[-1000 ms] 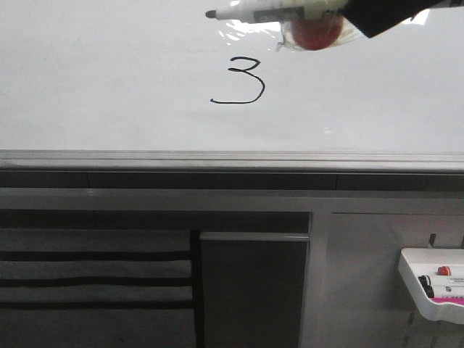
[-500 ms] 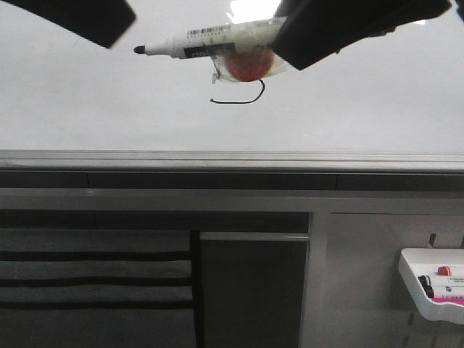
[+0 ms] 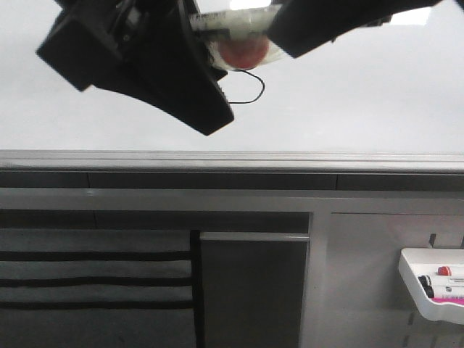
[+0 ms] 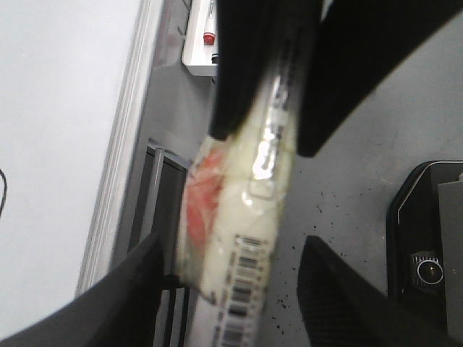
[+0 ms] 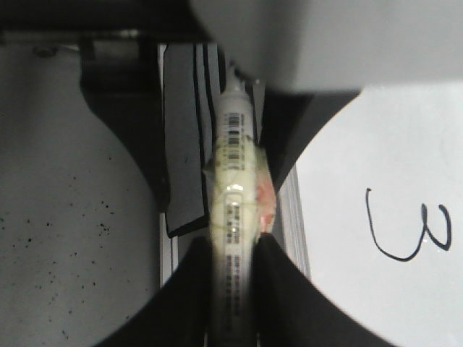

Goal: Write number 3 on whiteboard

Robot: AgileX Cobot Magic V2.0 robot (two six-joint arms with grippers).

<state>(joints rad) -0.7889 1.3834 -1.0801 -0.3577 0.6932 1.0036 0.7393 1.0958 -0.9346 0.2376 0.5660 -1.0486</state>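
The whiteboard (image 3: 362, 101) fills the upper front view. My right gripper (image 3: 290, 29) comes in from the upper right, shut on a white marker (image 3: 232, 20) wrapped in clear tape with a red lump. My left gripper (image 3: 185, 32) comes in from the upper left and covers the marker's tip. In the left wrist view the left gripper (image 4: 231, 303) is open, with the marker (image 4: 268, 166) between its spread fingers. In the right wrist view the right gripper (image 5: 233, 267) clamps the marker (image 5: 235, 144). Of the number 3 (image 3: 254, 90), only the lower curve shows here. It shows whole in the right wrist view (image 5: 409, 231).
A grey metal edge strip (image 3: 232, 159) runs along the board's near side, with dark panels below it. A small white tray of markers (image 3: 435, 283) hangs at the lower right and also shows in the left wrist view (image 4: 202, 43).
My left gripper has swung in from the upper left and now surrounds the marker's tip end. It hides the left end of the 3's lower stroke. The right gripper still holds the marker.
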